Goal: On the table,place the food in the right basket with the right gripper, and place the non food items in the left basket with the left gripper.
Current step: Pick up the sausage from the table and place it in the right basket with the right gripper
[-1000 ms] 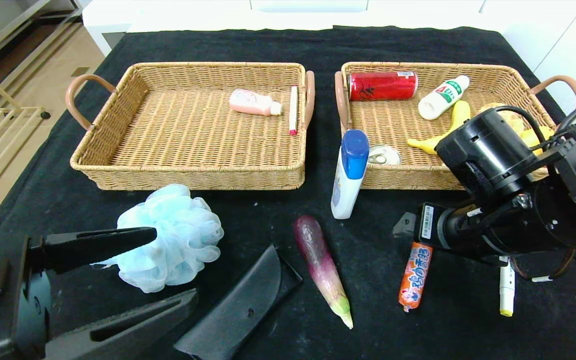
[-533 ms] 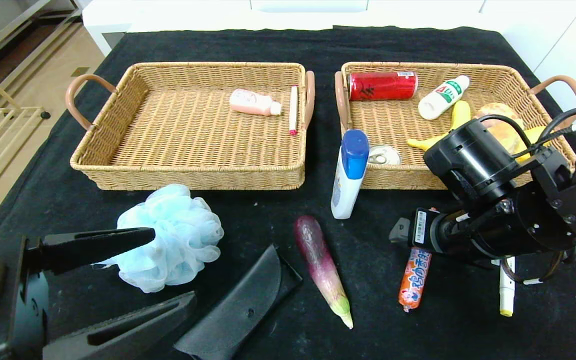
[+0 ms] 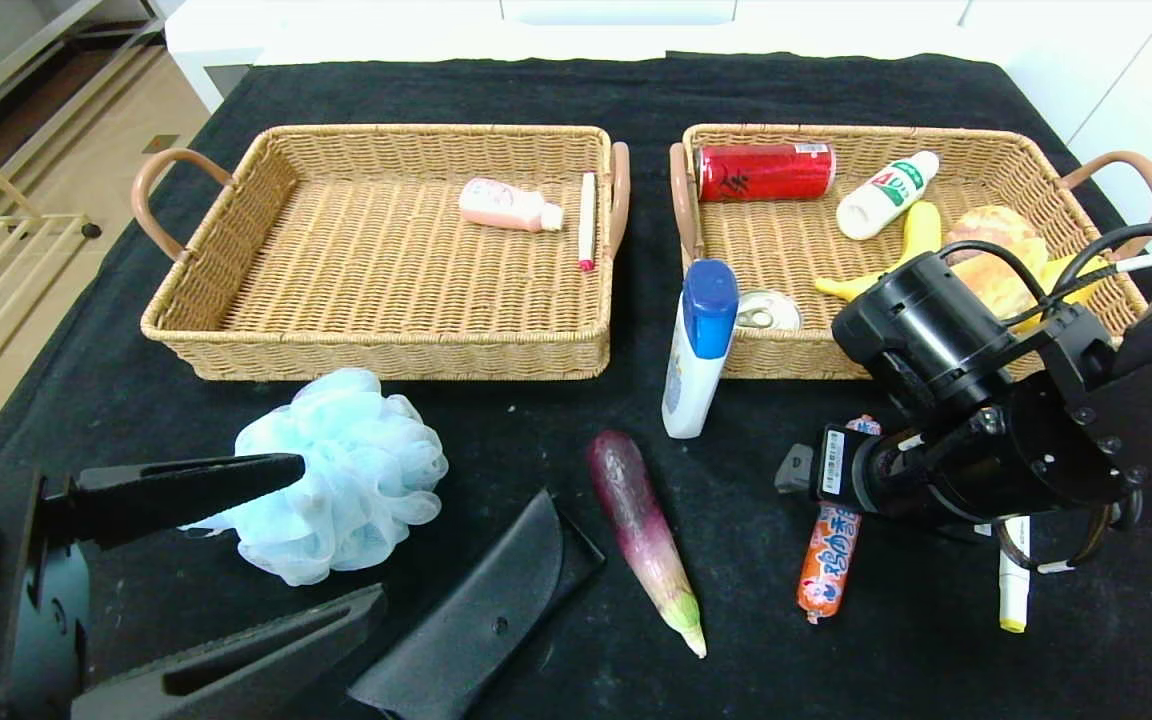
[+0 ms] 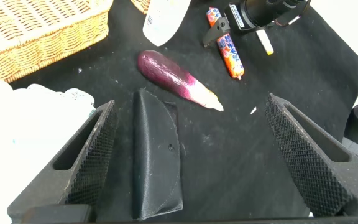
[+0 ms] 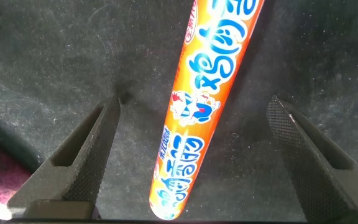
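1. My right end effector [image 5: 188, 155] hangs wide open and empty, straddling the orange wrapped sausage stick [image 5: 204, 106] lying on the black cloth surface [image 3: 556, 420].
2. I'd descend centred, then close squarely across its middle.

Both arms are matte black. The right arm [image 3: 1016, 420] is built of thick cylindrical housings joined by a bracket with round screw heads, looped by black and white cables, and carries a white barcode label [image 3: 829, 462]. The left gripper [image 3: 206, 570] has long tapered black fingers [image 4: 303, 155] with cross-hatched inner pads.
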Controlling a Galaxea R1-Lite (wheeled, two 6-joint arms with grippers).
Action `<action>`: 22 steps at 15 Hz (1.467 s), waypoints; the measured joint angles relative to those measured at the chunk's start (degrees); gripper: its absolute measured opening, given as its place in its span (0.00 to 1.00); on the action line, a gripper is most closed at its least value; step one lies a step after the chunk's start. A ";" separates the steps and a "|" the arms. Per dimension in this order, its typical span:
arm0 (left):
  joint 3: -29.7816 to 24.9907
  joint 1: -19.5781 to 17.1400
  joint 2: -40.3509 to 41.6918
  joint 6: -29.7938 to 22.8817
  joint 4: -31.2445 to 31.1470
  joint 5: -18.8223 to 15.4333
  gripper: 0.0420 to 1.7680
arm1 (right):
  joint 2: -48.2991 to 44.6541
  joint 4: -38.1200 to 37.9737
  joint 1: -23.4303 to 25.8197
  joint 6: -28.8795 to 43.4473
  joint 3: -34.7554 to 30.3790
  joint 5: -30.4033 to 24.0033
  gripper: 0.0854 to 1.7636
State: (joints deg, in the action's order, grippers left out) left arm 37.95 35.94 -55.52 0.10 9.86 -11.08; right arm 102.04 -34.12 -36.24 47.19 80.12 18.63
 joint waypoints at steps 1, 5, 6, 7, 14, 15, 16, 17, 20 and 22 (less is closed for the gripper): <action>0.00 0.00 -0.02 0.01 0.00 0.00 0.97 | 0.02 0.02 0.00 0.00 0.00 0.02 0.97; -0.06 0.00 -0.02 0.00 0.00 0.06 0.97 | 0.20 -0.05 -0.22 -0.12 -0.32 0.16 0.66; -0.06 0.00 -0.02 0.00 -0.02 0.04 0.97 | 0.28 -0.09 -0.27 -0.11 -0.40 0.17 0.59; -0.06 0.00 -0.02 0.00 0.00 0.04 0.97 | 0.33 -0.07 -0.35 -0.12 -0.44 0.16 0.53; -0.24 0.00 -0.02 0.00 0.02 0.06 0.97 | 0.44 0.00 -0.27 0.00 -0.51 -0.05 0.26; -0.28 0.00 -0.02 0.00 0.00 0.06 0.97 | 0.44 0.00 -0.27 0.00 -0.54 -0.02 0.26; -0.28 0.00 -0.02 0.00 0.00 0.06 0.97 | 0.45 0.00 -0.24 -0.04 -0.51 0.00 0.26; -0.33 0.00 -0.02 -0.02 0.05 0.09 0.97 | 0.45 -0.02 -0.22 -0.06 -0.51 0.02 0.26; -0.39 0.00 -0.02 0.15 0.00 0.09 0.97 | 0.45 -0.05 -0.22 0.00 -0.62 -0.02 0.26; -0.50 0.00 -0.02 0.17 0.00 0.06 0.97 | 0.44 -0.05 -0.24 -0.04 -0.63 -0.02 0.26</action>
State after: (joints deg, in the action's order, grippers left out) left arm 37.45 35.94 -55.54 0.27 9.86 -11.02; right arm 102.47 -34.17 -36.49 47.15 79.48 18.60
